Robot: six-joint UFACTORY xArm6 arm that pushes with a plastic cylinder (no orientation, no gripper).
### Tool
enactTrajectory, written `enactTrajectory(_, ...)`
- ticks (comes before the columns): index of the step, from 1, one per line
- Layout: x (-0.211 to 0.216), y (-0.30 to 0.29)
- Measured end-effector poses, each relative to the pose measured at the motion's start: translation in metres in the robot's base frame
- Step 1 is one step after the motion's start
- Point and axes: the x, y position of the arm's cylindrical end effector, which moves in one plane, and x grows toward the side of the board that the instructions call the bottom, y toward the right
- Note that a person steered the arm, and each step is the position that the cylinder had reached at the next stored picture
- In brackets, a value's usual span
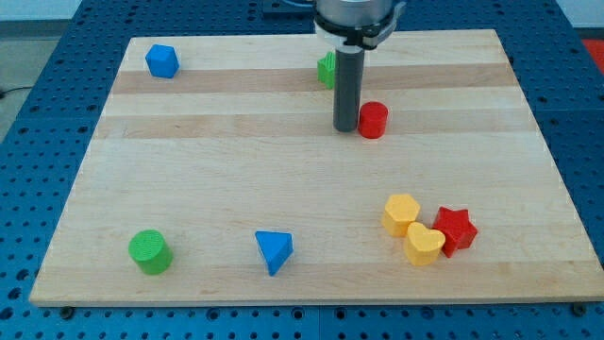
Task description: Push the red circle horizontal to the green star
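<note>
The red circle (374, 120) sits on the wooden board in the upper middle of the view. My tip (345, 127) is right beside it on its left, touching or nearly touching it. The green star (327, 70) lies above and a little left of the tip, near the board's top edge, and the rod hides its right part. The red circle is lower in the view than the green star and to its right.
A blue block (162, 60) is at the top left. A green circle (150, 251) and a blue triangle (274, 250) are near the bottom. Two yellow blocks (401, 213) (424, 244) and a red star (455, 229) cluster at the lower right.
</note>
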Motion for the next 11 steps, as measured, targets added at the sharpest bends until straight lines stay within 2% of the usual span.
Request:
enactTrajectory(2, 0.028, 0.034)
enactTrajectory(3, 0.019, 0.082)
enactTrajectory(4, -0.013, 0.114)
enactTrajectory(5, -0.021, 0.118)
enactTrajectory(7, -0.074, 0.126)
enactTrajectory(8, -0.076, 0.126)
enactTrajectory(9, -0.077, 0.102)
enactTrajectory(10, -0.082, 0.028)
enactTrajectory(11, -0.086, -0.021)
